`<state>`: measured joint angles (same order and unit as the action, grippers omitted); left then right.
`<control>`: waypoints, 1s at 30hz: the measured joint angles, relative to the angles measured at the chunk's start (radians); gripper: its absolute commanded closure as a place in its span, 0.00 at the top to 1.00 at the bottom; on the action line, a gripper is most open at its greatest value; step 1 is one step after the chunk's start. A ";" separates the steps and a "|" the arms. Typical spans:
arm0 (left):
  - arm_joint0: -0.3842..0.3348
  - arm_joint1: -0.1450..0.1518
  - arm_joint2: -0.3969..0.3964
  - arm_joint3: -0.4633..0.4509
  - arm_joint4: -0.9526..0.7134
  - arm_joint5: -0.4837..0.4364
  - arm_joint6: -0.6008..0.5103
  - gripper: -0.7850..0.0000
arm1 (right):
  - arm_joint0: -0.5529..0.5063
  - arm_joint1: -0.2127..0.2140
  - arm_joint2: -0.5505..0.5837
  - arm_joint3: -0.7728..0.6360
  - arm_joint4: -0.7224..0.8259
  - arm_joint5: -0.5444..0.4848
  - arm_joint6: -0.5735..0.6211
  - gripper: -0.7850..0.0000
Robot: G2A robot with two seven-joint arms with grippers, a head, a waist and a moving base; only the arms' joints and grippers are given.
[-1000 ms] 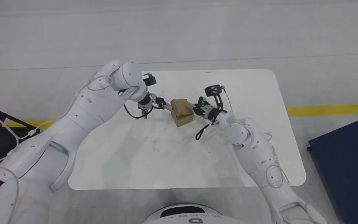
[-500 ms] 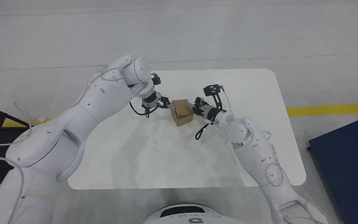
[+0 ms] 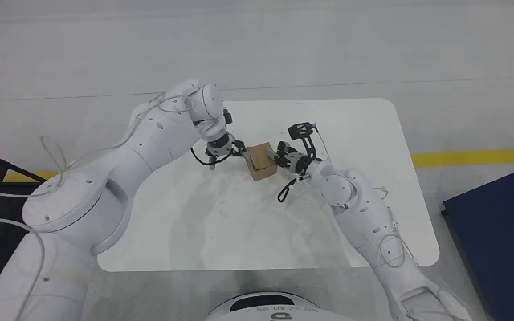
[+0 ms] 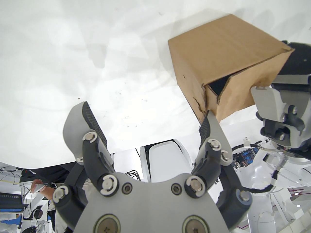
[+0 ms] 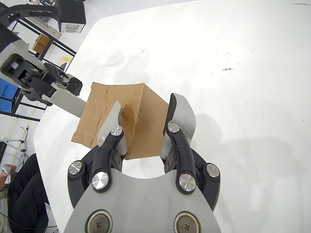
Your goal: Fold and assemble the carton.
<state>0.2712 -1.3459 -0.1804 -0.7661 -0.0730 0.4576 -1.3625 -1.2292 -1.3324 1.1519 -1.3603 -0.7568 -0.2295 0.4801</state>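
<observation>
Carton (image 4: 218,56) stays put; left tool (image 4: 145,113) edged closer.

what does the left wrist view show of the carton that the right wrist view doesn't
Left wrist view: a dark gap where a flap of the carton stands unclosed, a torn edge beside it, and the left gripper open, one of its fingers at that torn corner. Right wrist view: a dark stain and creases on the cardboard, with the right gripper set over a ridge of the carton. Both: the brown carton on the white table, with the other arm's gripper at its far side.
</observation>
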 measured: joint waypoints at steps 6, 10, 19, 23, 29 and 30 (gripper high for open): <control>-0.013 -0.010 0.002 0.034 -0.018 -0.003 -0.003 1.00 | -0.004 0.000 -0.011 -0.011 -0.030 0.049 -0.009 0.43; -0.016 -0.004 -0.012 0.036 -0.019 -0.007 -0.007 1.00 | -0.005 0.001 -0.013 -0.013 -0.031 0.051 -0.011 0.44; -0.004 0.000 -0.004 0.000 0.022 -0.002 -0.002 1.00 | -0.011 0.003 -0.016 -0.032 -0.032 0.055 -0.011 0.44; 0.007 -0.015 0.011 0.015 0.063 -0.020 -0.020 1.00 | -0.019 0.006 -0.010 -0.044 -0.029 0.058 -0.014 0.44; -0.004 -0.032 0.010 0.048 0.070 -0.029 -0.029 1.00 | -0.053 0.014 0.016 -0.098 -0.028 0.056 -0.037 0.47; -0.008 -0.033 0.010 0.050 0.067 -0.029 -0.029 1.00 | -0.062 0.015 0.021 -0.110 -0.031 0.056 -0.044 0.47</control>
<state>0.2636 -1.3791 -0.1707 -0.7165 -0.0056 0.4290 -1.3911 -1.2907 -1.3171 1.1729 -1.4708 -0.7878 -0.1733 0.4364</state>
